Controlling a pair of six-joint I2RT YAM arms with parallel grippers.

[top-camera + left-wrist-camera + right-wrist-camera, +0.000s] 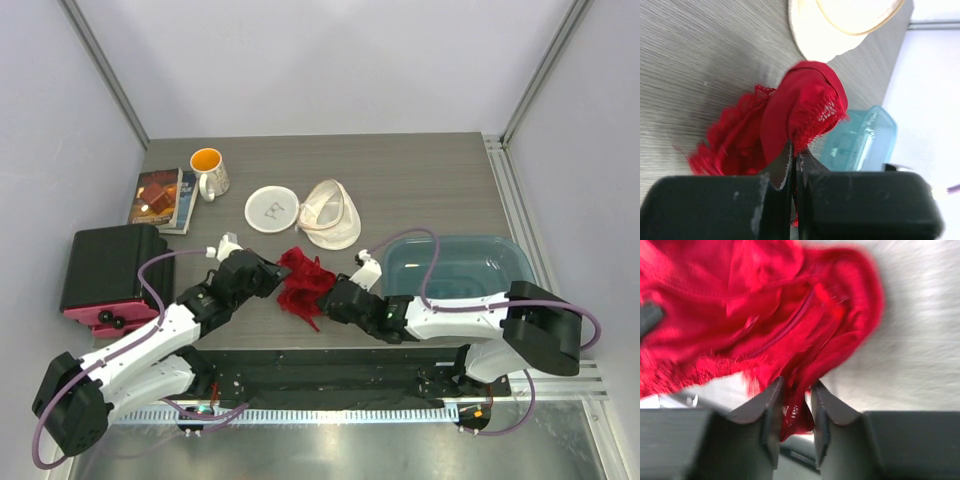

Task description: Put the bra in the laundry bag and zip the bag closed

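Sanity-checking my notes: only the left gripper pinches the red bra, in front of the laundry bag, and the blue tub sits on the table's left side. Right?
No: the blue tub is on the right side of the table, as the top view shows. The rest holds: only the left gripper pinches the red bra, in front of the laundry bag.

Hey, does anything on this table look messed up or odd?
Nothing spilled or broken. The bra is a crumpled bunch pinched by the left gripper, and the laundry bag lies open, its round face flopped flat beside it.
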